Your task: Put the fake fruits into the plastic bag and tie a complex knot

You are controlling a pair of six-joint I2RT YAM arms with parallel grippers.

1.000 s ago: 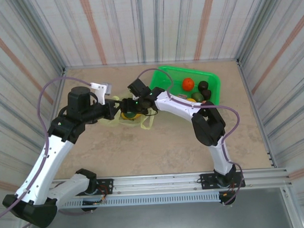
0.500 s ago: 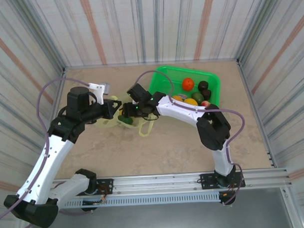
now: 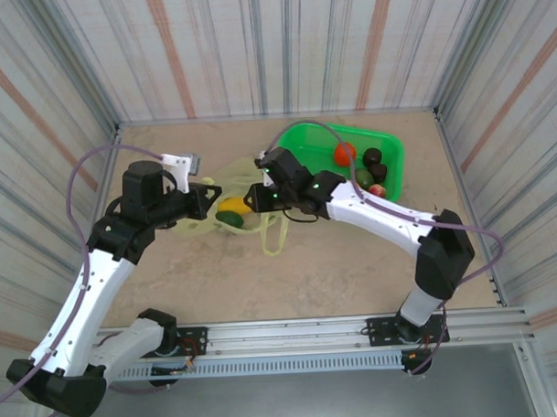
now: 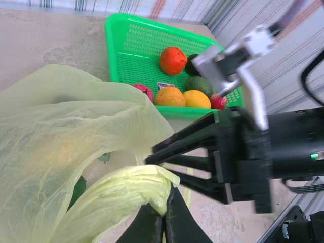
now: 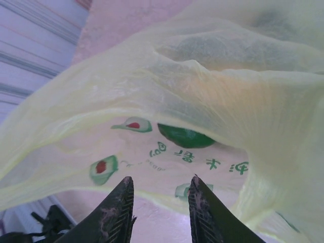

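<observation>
The translucent yellow-green plastic bag [image 3: 245, 212] lies left of centre, its mouth held up. My left gripper [image 3: 208, 198] is shut on a bunched handle strip [image 4: 129, 195] of it. Through the film I see two fake fruits: a yellow mango [image 3: 230, 206] and a green avocado [image 3: 231, 220], the avocado [image 5: 185, 135] also showing in the right wrist view. My right gripper [image 3: 256, 198] hovers at the bag's right side, jaws parted with nothing between them; its fingertips [image 5: 121, 205] point at the printed bag wall. More fake fruits [image 3: 344, 153] lie in the basket.
The bright green basket [image 3: 309, 137] stands at the back right, holding an orange [image 4: 169, 96], a red-orange fruit [image 4: 173, 59], an avocado [image 4: 198, 83] and dark mangosteens [image 3: 373, 157]. Corrugated walls close in three sides. Bare table lies in front of the bag.
My right gripper has risen at the bag's mouth and its jaws have narrowed; its elbow swung right. The mango now shows in the bag. The left arm held still.
</observation>
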